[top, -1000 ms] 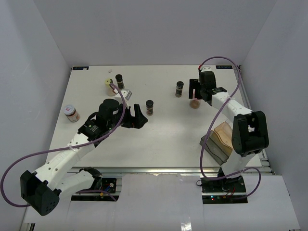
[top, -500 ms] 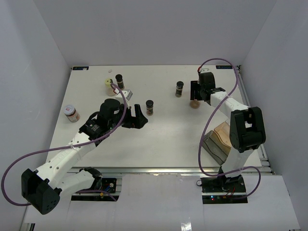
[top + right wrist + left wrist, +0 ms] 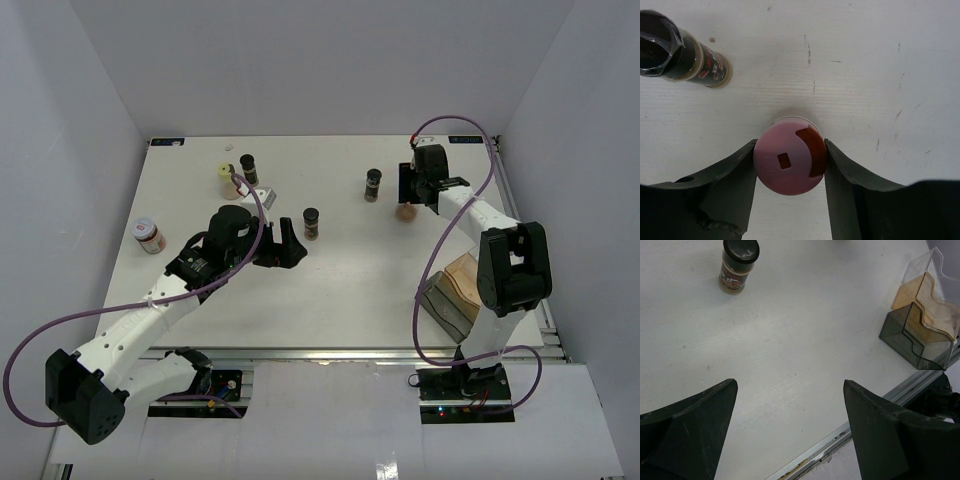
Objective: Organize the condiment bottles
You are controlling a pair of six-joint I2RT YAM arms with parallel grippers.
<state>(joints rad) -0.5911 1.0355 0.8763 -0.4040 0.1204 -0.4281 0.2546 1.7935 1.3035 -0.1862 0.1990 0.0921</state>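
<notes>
My right gripper (image 3: pixel 790 145) is shut on a pink-lidded condiment bottle (image 3: pixel 790 162) standing at the back right of the table (image 3: pixel 405 211); both fingers press the sides of its lid. A dark bottle with a black cap (image 3: pixel 685 55) stands just left of it (image 3: pixel 373 184). My left gripper (image 3: pixel 790 385) hangs open over bare table mid-left (image 3: pixel 290 245), with another dark bottle (image 3: pixel 737 267) just beyond it (image 3: pixel 311 223). At the back left stand a dark bottle (image 3: pixel 248 166) and a pale-yellow-lidded one (image 3: pixel 228 178). A second pink-lidded bottle (image 3: pixel 149 236) sits at the far left.
A stepped holder of clear, amber and grey plastic (image 3: pixel 460 295) stands at the near right by the right arm's base, also in the left wrist view (image 3: pixel 922 325). The table's metal front edge (image 3: pixel 865 415) runs some way nearer the viewer than my left gripper.
My right gripper has closed around the pink-lidded bottle, which has shifted slightly toward the back with it. The left arm has not moved.
</notes>
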